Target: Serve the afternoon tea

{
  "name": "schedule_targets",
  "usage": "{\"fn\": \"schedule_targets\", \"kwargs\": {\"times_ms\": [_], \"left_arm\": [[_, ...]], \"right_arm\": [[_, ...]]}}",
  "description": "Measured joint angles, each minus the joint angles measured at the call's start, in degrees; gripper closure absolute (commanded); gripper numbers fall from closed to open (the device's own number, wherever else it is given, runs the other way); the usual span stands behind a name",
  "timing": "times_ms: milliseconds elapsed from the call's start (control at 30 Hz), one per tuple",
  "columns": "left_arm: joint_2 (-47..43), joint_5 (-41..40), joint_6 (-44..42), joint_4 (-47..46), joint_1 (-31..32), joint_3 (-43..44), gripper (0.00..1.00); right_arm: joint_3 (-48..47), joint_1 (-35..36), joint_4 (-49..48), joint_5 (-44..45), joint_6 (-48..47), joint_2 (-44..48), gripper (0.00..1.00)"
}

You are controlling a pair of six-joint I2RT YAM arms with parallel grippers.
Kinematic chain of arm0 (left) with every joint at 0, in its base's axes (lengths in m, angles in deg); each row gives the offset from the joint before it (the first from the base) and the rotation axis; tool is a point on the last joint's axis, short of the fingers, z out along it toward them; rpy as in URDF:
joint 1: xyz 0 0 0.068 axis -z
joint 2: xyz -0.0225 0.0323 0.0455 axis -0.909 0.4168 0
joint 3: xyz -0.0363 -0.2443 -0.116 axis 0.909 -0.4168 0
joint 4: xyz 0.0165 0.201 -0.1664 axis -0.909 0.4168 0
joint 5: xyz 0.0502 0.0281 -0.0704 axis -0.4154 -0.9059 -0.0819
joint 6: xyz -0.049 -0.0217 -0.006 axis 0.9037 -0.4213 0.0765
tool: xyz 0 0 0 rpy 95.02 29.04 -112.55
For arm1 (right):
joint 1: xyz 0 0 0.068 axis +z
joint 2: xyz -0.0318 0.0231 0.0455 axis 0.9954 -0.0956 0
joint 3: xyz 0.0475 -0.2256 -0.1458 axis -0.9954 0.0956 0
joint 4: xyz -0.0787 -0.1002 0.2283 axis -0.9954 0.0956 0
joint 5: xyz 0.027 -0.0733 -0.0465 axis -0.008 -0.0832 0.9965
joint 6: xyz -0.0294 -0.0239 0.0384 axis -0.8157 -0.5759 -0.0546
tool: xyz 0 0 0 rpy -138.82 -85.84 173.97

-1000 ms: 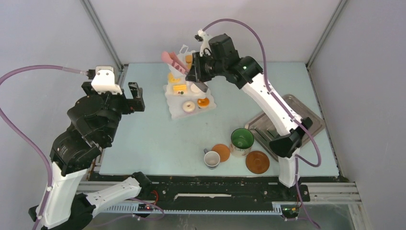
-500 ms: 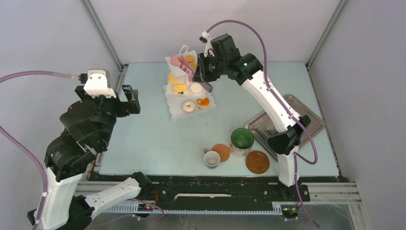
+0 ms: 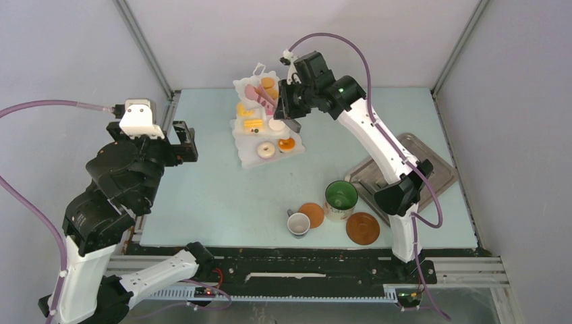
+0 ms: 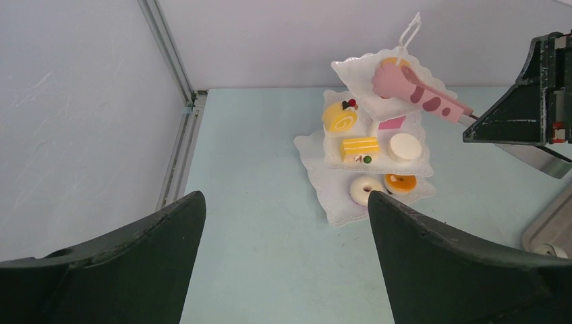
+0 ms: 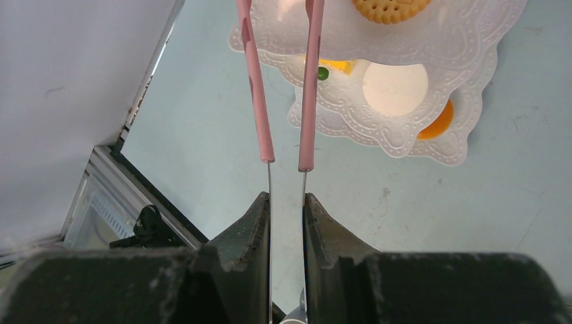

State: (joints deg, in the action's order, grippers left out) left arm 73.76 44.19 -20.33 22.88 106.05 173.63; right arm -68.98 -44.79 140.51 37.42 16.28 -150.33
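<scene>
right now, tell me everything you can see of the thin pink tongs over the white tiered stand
The thin pink tongs have two slim, nearly parallel arms, pink-coated except for bare silvery metal at the handle end, where the right gripper is shut on them. Their tips widen into flat paddles with darker oval marks, reaching over the top tier of the white scalloped three-tier stand beside a round orange biscuit. Whether they touch the tier is unclear.

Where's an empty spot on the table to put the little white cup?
The big bare patch of table left of the cup, in front of the stand. Also the far right corner behind the tray. It's crowded around the mug and saucer.
</scene>
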Motion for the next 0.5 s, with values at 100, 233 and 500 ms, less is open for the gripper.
{"fn": "schedule_targets", "kwargs": {"times_ms": [100, 233, 500], "left_arm": [[-0.02, 0.00, 0.02, 0.17, 0.00, 0.00, 0.02], [-0.11, 0.00, 0.02, 0.20, 0.00, 0.00, 0.02], [-0.15, 0.00, 0.00, 0.28, 0.00, 0.00, 0.02]], "right_arm": [[0.00, 0.00, 0.22, 0.20, -0.39, -0.55, 0.73], [0.00, 0.00, 0.63, 0.26, -0.70, -0.92, 0.69], [0.00, 0.15, 0.83, 1.09, -1.70, -0.92, 0.64]]}}
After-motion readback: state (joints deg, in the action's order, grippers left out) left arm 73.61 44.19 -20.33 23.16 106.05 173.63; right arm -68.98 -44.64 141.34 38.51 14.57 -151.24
